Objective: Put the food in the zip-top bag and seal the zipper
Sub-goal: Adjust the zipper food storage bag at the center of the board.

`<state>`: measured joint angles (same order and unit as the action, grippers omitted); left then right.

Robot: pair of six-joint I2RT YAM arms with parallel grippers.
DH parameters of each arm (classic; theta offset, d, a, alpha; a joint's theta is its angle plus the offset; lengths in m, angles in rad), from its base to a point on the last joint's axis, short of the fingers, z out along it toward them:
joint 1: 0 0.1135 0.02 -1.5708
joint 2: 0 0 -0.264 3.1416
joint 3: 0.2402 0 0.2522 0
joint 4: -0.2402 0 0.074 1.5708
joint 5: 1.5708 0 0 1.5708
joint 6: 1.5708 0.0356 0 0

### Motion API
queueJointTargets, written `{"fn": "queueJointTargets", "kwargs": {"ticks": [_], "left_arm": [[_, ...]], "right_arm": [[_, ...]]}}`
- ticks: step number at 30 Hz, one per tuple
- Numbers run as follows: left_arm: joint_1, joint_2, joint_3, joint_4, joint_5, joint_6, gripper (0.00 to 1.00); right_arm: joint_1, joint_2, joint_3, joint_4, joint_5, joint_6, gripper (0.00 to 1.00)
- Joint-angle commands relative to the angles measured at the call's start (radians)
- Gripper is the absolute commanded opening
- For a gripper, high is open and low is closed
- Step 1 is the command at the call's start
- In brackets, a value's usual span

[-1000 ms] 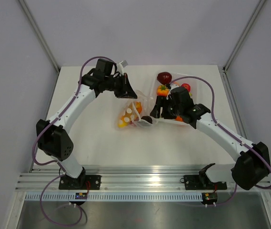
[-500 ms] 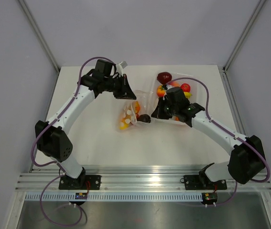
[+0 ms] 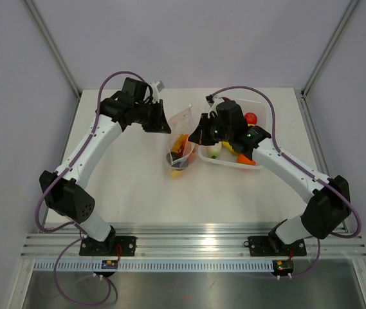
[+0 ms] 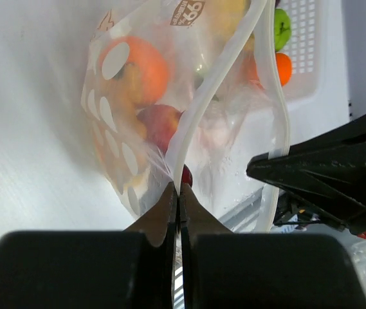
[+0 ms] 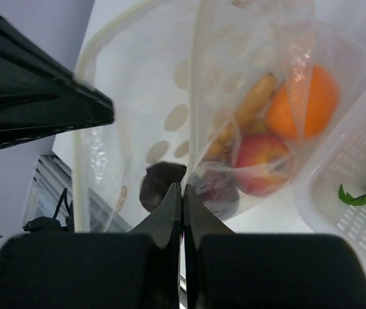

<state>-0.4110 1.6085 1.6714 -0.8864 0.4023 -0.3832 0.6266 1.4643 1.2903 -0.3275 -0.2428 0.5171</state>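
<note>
Because each arm pinches one lip of its mouth, the zip-top bag (image 3: 181, 138) hangs mouth-up between them over the middle of the counter (image 3: 125, 187), just beside the left edge of the white tray (image 4: 314, 58). The left fingers (image 4: 172, 196) are clenched on one zipper (image 4: 216, 77) strip and the right fingers (image 5: 177, 199) on the opposite strip, which spreads the opening. An orange (image 4: 134, 64), a red piece (image 4: 160, 125) and a dark purple piece (image 5: 160, 183) sit at the bottom. A green piece (image 4: 281, 29) lies in the tray, so sealing seems premature.
</note>
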Motion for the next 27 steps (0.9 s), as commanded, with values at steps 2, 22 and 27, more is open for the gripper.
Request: {"fn": "queueJointTargets", "kwargs": {"ticks": [2,22,27], "left_arm": [[0.009,-0.028,-0.013,-0.016,-0.086,0.049,0.00],[0.011,-0.015,-0.160,0.127,-0.060,-0.009,0.00],[0.011,-0.051,-0.089,0.067,-0.116,0.001,0.00]], "right_arm": [[0.002,0.105,0.006,-0.047,0.062,-0.035,0.00],[0.002,0.177,0.015,-0.018,0.010,-0.045,0.00],[0.004,0.130,0.030,-0.008,0.000,-0.038,0.00]]}}
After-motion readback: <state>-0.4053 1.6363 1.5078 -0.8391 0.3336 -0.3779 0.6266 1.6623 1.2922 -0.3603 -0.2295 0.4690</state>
